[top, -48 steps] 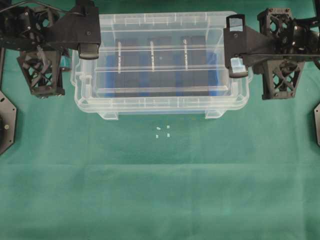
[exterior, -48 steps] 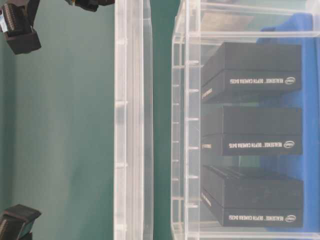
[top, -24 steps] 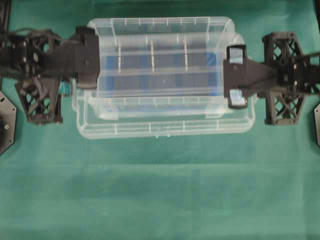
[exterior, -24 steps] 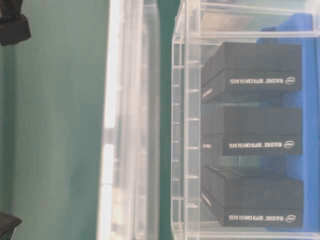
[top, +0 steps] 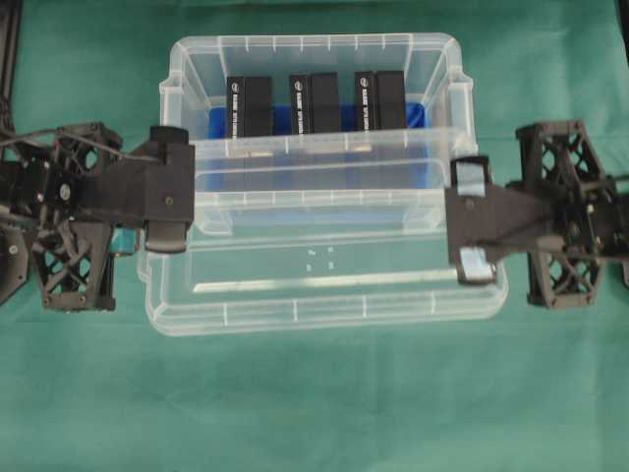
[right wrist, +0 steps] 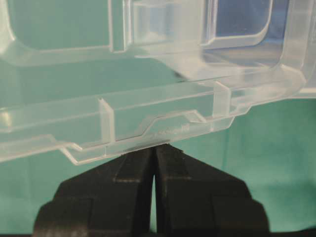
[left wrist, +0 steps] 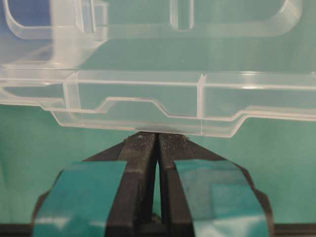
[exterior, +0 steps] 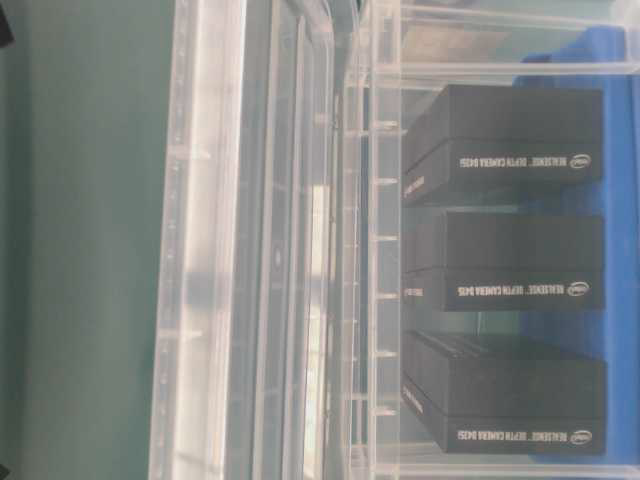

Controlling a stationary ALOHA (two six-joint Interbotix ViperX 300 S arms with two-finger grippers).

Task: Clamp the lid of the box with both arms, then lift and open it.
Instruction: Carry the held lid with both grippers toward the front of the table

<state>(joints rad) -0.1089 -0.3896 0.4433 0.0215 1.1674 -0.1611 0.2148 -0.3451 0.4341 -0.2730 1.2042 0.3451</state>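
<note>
The clear lid (top: 324, 285) hangs level over the front half of the box (top: 187, 69) and the cloth before it. My left gripper (top: 169, 202) is shut on the lid's left edge. My right gripper (top: 470, 224) is shut on its right edge. In the left wrist view the teal-taped jaws (left wrist: 158, 136) pinch the rim of the lid (left wrist: 148, 98). In the right wrist view the black jaws (right wrist: 154, 146) pinch the lid's side tab (right wrist: 163, 127). Three black boxes (top: 313, 103) stand partly uncovered on the blue liner. The table-level view shows the lid (exterior: 250, 250) in front of the box (exterior: 370, 240).
Green cloth (top: 314, 413) covers the table. A few small white bits (top: 319, 258) lie on the cloth and show through the lid. A black base plate (top: 8, 261) sits at the left edge.
Both arms have carried the lid toward the table's front, off the back of the box. The black boxes at the back are now partly uncovered. The lid fills more of the table-level view.
</note>
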